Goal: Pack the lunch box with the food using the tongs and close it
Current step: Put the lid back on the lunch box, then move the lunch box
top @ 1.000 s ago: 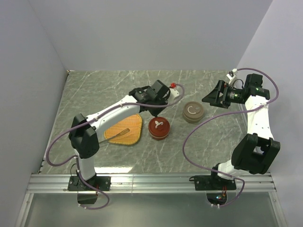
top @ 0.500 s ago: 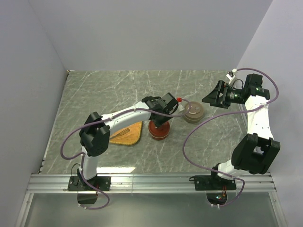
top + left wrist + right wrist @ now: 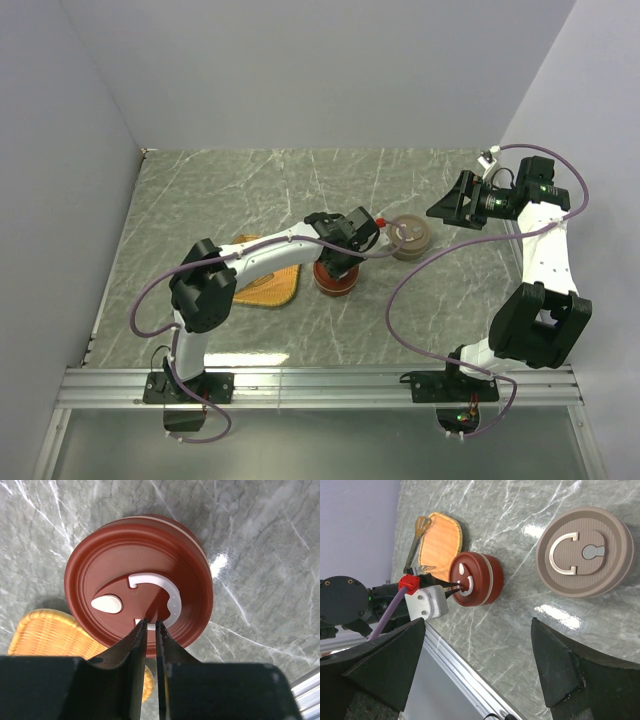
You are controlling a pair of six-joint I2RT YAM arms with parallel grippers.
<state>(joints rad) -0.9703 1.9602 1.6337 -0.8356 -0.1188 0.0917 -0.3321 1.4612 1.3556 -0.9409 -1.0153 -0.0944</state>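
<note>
Tabletop (image 3: 250, 190) | left end effector (image 3: 151, 623) almost closed over red lid (image 3: 150, 555) (tray (image 3: 45, 630) beside) | right (image 3: 478, 623) open

Two round lidded lunch boxes: one red-brown lunch box (image 3: 472, 580), one taupe lunch box (image 3: 585, 559) right of it. One woven tray (image 3: 439, 542) left of the red-brown one. One pair of metal tongs (image 3: 417, 540) on that tray. Two robot arms: left arm (image 3: 265, 248), right arm (image 3: 540, 255).

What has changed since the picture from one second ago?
The left gripper swung from behind the red lid down onto it; its shut jaws seem to press on the white ring handle. The right gripper, open, the brown container and woven tray stayed put.
</note>
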